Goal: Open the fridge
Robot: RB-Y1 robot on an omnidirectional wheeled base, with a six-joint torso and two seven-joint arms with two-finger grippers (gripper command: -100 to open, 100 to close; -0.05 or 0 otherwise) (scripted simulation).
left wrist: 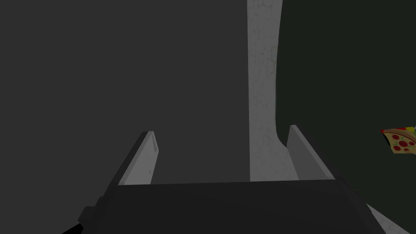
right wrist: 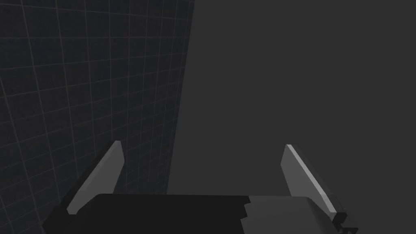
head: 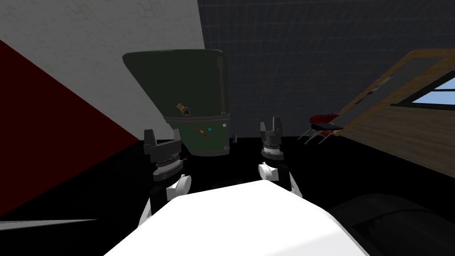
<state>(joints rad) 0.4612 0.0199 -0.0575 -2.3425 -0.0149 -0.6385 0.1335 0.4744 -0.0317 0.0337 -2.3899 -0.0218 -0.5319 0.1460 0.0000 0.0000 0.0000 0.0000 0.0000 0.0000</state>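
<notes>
Head view: dark green fridge (head: 191, 89) shut; pizza-slice magnet (head: 182, 108) stuck on it.

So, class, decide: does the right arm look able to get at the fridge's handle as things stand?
Probably yes: the open right gripper has nothing between it and the fridge handle, though it may need stretching.

1. The tall dark green fridge (head: 186, 89) has its lower left corner tucked behind the left gripper (head: 162, 141). In the left wrist view the fridge runs off the picture's edge.
2. The pizza-slice magnet (left wrist: 400, 141) on its door gets chopped by that same edge, so only part of it shows.
3. The tiny coloured dots (head: 202, 131) on the lower door are way too small to tell what they are.
4. There's a small pale thing (head: 234, 138) just beside the fridge's lower right corner. Can't make it out.
5. The big dark rounded shape (head: 400, 222) is cut off at the head view's corner.
</notes>
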